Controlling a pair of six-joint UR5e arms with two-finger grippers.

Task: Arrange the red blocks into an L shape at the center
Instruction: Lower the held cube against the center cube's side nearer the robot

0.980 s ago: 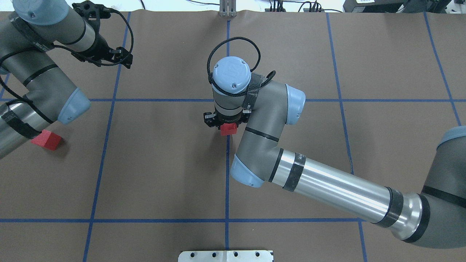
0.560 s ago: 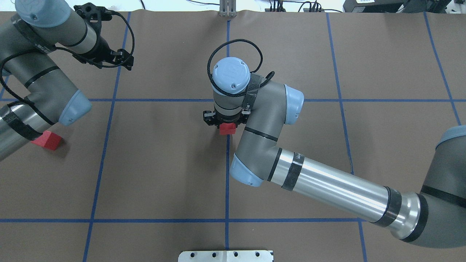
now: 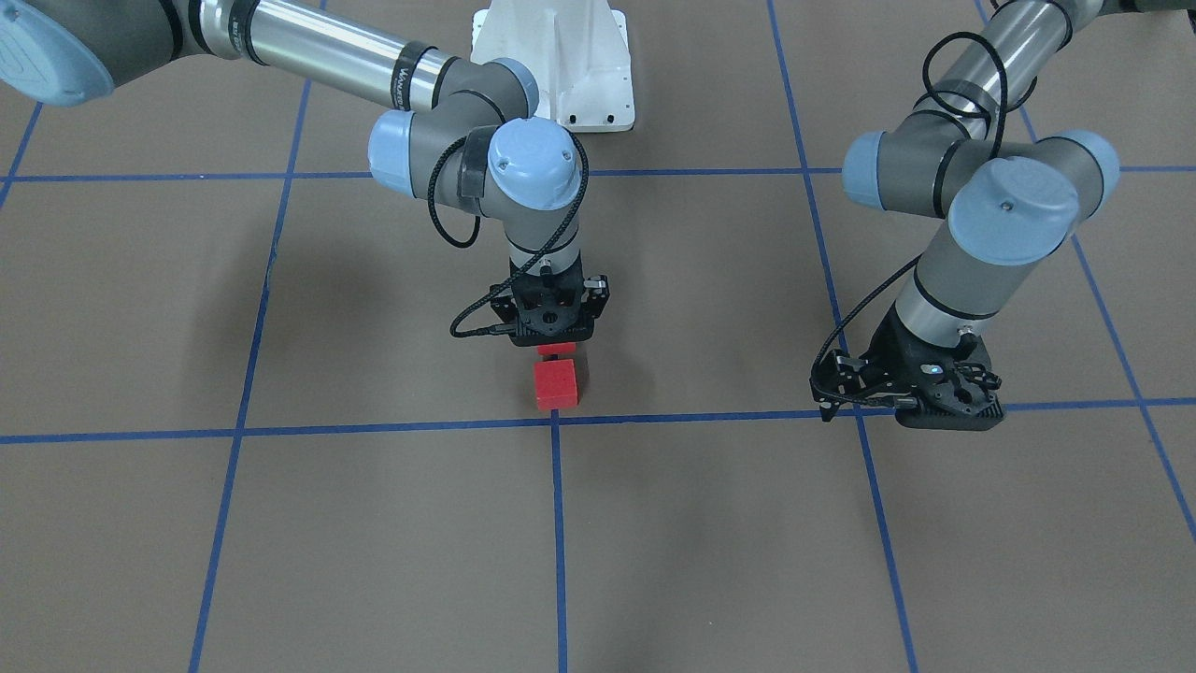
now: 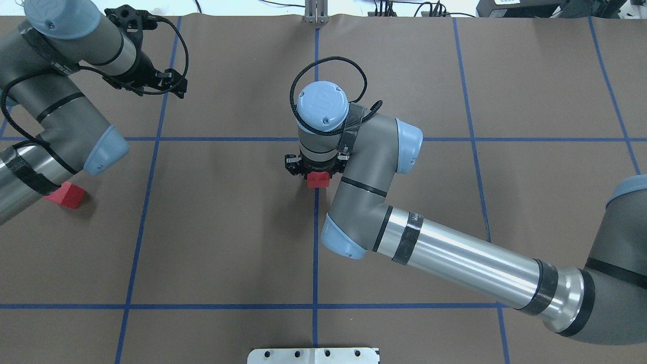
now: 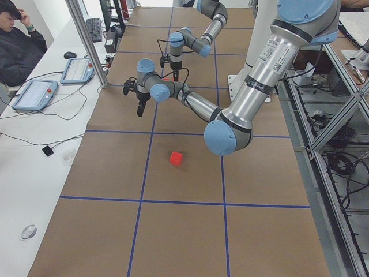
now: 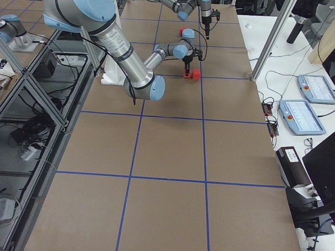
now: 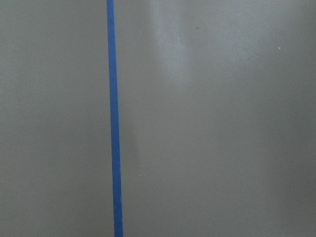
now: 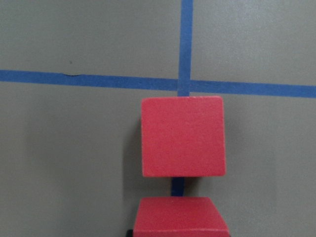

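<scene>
Near center blue tape cross (image 3: 556, 421), right gripper (image 3: 557, 351) grips small matte red cube (image 8: 180, 215). Risk: descent could bump placed red cube (image 3: 556, 384), skewing the L.

Right gripper (image 3: 557, 343) straight down, clamped on a red block (image 4: 318, 180) — left gripper (image 3: 920, 409) also downward, well apart.
</scene>
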